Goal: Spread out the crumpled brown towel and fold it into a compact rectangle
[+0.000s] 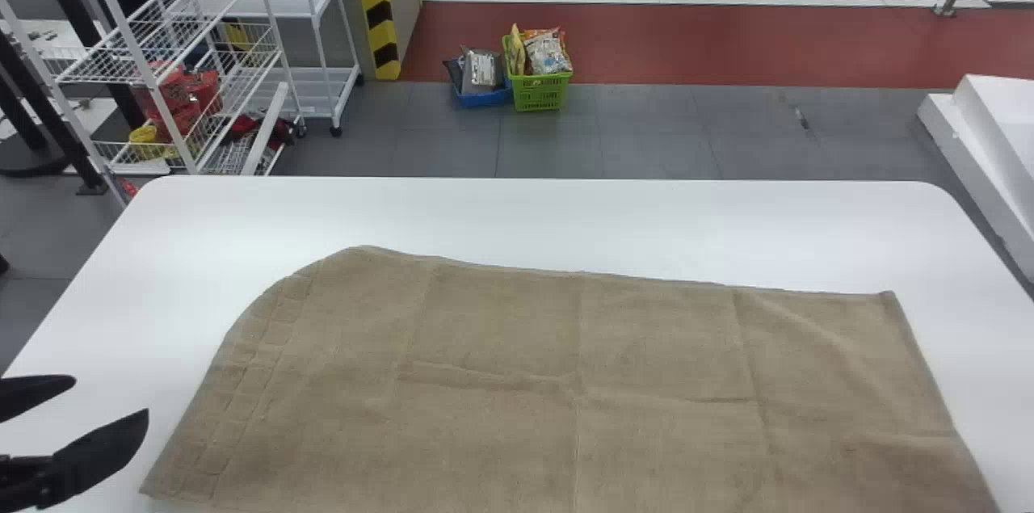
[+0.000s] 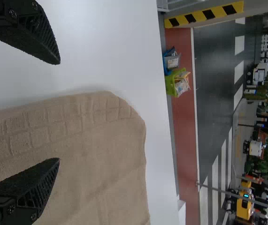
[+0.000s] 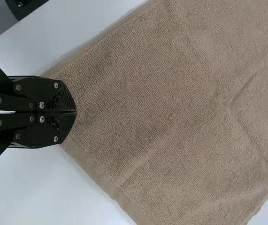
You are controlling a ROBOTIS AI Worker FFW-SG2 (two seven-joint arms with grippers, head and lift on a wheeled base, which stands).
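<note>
The brown towel (image 1: 501, 335) lies spread out before me on the white bench (image 1: 565, 214), nearly flat, with its far-left corner rounded off and a patterned band running along its left side. Creases cross the middle, and the far edge slants a little nearer toward the right. My left hand (image 1: 111, 396) is open, its fingers well parted, at the near left of the bench, just beside the towel's left edge in the head view. My right hand (image 3: 76, 111) is closed, fingertips together at the near-right corner of the cloth; I cannot tell whether any of it is caught between them.

Beyond the far edge of my bench, on the floor, a green basket (image 1: 540, 94) holds upright packets (image 1: 548, 52), heaped above its rim. Just to its left, a low blue basket (image 1: 486, 98) carries a silver-grey packet (image 1: 482, 70) and something darker beside it. At the far left I have a white wire rack (image 1: 135, 52) with several levels; red things (image 1: 184, 97) and a yellow thing (image 1: 149, 136) sit low in its baskets. To the right of that rack rises a pillar with black and yellow stripes (image 1: 376, 4). Out past the bench's right side lies a white box-like thing (image 1: 1010, 125), with raised sides.
</note>
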